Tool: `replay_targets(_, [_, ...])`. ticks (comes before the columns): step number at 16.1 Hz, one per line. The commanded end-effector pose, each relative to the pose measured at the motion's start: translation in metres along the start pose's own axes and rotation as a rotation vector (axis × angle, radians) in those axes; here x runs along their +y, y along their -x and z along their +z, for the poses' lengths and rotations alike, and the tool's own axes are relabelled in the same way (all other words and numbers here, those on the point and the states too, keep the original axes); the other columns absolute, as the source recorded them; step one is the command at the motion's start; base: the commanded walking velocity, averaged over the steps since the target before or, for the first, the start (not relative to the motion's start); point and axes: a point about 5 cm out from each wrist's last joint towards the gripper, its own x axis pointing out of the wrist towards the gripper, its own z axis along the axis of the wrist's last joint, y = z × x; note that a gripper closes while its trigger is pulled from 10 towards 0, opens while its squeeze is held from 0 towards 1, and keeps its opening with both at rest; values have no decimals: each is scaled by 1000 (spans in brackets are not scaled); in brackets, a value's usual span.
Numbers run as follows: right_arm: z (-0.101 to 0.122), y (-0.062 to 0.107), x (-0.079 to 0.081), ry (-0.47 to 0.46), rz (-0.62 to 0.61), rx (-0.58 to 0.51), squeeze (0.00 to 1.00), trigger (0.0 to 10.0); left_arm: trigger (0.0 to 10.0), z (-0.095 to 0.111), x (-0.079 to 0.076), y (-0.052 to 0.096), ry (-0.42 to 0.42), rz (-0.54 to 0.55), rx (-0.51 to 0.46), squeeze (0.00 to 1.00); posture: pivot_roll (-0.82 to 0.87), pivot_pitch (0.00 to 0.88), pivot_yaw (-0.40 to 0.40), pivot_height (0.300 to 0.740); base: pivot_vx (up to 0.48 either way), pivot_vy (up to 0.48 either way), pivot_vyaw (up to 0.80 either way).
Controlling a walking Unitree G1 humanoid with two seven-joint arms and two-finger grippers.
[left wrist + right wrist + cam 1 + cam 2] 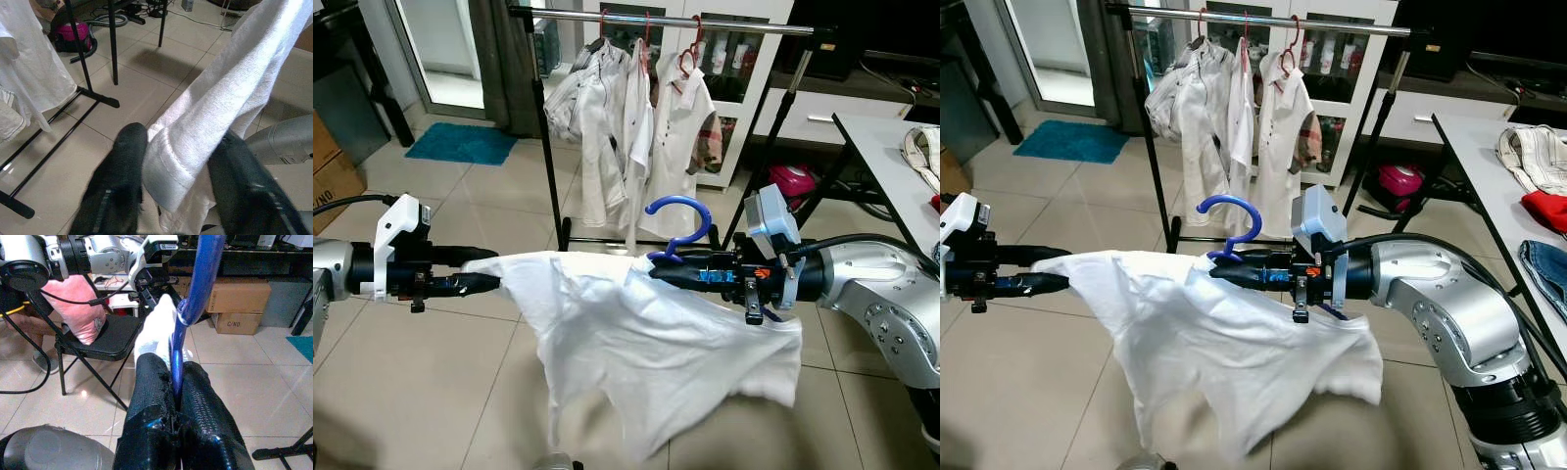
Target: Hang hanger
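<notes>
A blue hanger (680, 223) stands hook-up before me, with a white shirt (646, 343) draped from it and sagging toward the floor. My right gripper (663, 268) is shut on the hanger's neck just under the hook; the blue stem (179, 347) runs up between its fingers (151, 382). My left gripper (492, 279) is open around the shirt's sleeve (195, 127), which is stretched out to the left. Beyond stands a black clothes rack, whose silver rail (724, 24) carries several white garments (626, 137) on red hangers.
To the right, a white table (886, 147) holds folded clothes. A pink vacuum cleaner (788, 182) lies under the rack, whose black base bar (597, 238) crosses the tiled floor. A blue mat (460, 143) and cardboard boxes (331, 166) sit far left.
</notes>
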Motion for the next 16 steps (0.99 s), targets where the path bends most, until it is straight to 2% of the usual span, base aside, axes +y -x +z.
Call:
replay_targets(1, [7,3,0,35,2,-17,0,10000,0,5,2,-3,-26,-14,14,0,-43,0,0,740,0,0,0])
replay_targets(6, [6,4,-1,35,-4,-13,0,10000,0,2,0,-2,-22,-22,44,0,-41,0,-1,740,0,0,0])
replay_targets(10, [6,3,-1,36,-6,-15,0,10000,0,4,1,-1,-15,-5,22,0,-41,0,0,740,0,0,0])
replay_targets(12, [6,3,-1,36,-6,-17,0,10000,0,5,3,-1,-10,20,1,0,-42,0,1,740,0,0,0])
replay_targets(16, [6,3,-1,33,-14,-20,0,10000,0,1,11,1,1,140,1,0,-43,0,4,740,0,0,0])
